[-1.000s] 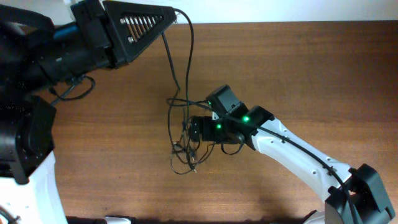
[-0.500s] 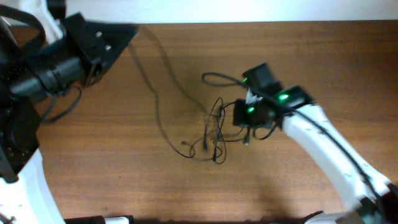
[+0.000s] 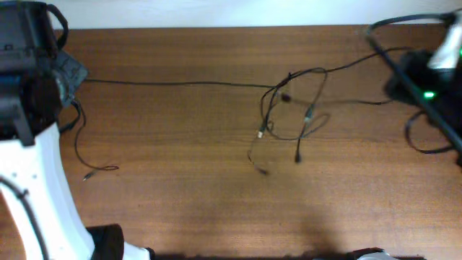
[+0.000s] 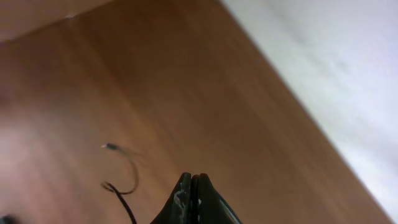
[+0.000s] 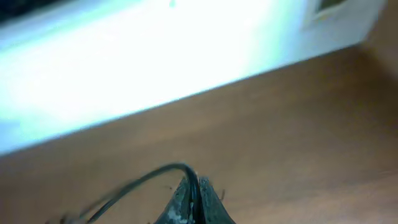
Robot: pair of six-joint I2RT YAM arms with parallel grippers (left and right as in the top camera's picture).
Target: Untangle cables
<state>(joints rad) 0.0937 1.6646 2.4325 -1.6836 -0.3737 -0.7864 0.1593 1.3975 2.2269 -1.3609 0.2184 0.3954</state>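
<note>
The cables form a loose knot [image 3: 287,108] near the middle of the wooden table, with small plug ends hanging below it. One strand [image 3: 173,84] runs taut from the knot to my left gripper [image 3: 72,78] at the far left, which is shut on it. That strand's free end [image 4: 121,180] curls beside the shut left gripper [image 4: 193,179]. Other strands [image 3: 354,63] lead right to my blurred right gripper [image 3: 399,81]. In the right wrist view the right gripper [image 5: 194,182] is shut on a cable [image 5: 140,180] that arcs away to the left.
A slack tail with a plug tip [image 3: 90,173] lies on the table below the left arm. The white wall edge [image 3: 231,13] borders the table's far side. Thicker black arm cables [image 3: 422,141] loop at the far right.
Both arms have swung apart, the left to the far left and the right to the far right. The right gripper has shut on a cable. The bundle has stretched out and shifted right.
</note>
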